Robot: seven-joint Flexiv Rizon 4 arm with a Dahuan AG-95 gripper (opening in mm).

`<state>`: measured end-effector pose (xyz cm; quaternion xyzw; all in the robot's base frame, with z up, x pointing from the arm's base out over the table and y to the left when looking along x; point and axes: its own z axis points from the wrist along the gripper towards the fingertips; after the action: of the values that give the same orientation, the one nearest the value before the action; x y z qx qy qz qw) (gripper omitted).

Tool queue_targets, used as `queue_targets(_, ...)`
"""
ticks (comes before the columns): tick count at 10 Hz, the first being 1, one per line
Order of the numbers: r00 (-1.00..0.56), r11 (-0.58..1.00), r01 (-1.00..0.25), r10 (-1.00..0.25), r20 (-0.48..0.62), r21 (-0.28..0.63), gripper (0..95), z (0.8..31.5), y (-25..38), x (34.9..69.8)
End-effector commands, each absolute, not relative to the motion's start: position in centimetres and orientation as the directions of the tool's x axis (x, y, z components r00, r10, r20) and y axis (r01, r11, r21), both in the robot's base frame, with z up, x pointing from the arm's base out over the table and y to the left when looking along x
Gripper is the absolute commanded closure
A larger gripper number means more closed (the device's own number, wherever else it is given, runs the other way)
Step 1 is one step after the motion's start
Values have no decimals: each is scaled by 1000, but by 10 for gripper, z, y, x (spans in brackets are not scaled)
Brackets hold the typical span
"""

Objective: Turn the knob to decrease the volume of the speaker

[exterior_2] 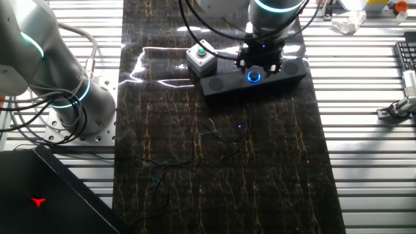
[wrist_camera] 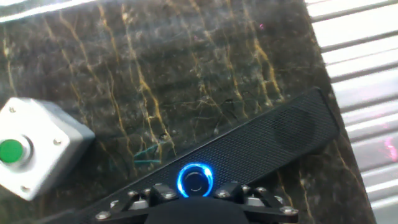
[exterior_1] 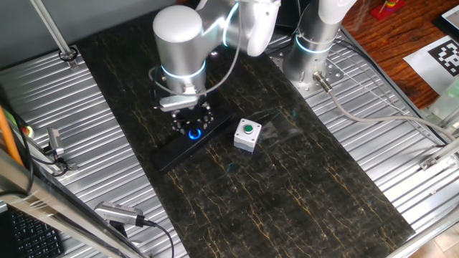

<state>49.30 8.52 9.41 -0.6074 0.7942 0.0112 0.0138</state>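
The speaker (exterior_1: 173,153) is a long black bar lying aslant on the dark marbled mat; it also shows in the other fixed view (exterior_2: 221,84) and the hand view (wrist_camera: 280,134). Its knob (wrist_camera: 196,180), a small black dial in a glowing blue ring, sits mid-bar (exterior_1: 194,133) (exterior_2: 253,77). My gripper (wrist_camera: 197,190) hangs directly over the knob (exterior_1: 192,123) (exterior_2: 258,65). Its fingertips (wrist_camera: 163,191) stand on either side of the blue ring with a small gap on each side. The jaws look open and hold nothing.
A white box with a green round button (exterior_1: 247,135) stands next to the speaker's end (exterior_2: 200,58) (wrist_camera: 31,149). A second arm's base (exterior_1: 312,54) stands at the mat's far edge. Ribbed metal table (exterior_1: 79,136) flanks the mat, with cables and clamps on it.
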Motion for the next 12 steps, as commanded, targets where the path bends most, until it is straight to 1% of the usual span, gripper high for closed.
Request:
queue_targets(1, -619, 619, -785, -785, 2, 39, 380, 139, 88, 491)
queue_targets(2, -776, 776, -629, -630, 33, 44, 570, 156, 90, 488)
queue_targets(4, -918, 922, -384, -387, 85, 52, 950, 180, 96, 482)
queue_targets(5, -965, 974, -223, -227, 133, 49, 950, 194, 101, 475)
queue_targets(7, -983, 995, -89, -96, 157, 55, 950, 205, 104, 463)
queue_targets(8, -986, 997, -51, -59, 155, 54, 950, 208, 106, 454)
queue_targets(10, -989, 998, -45, -52, 141, 49, 950, 206, 105, 442)
queue_targets(12, -989, 998, -36, -43, 140, 48, 950, 207, 105, 442)
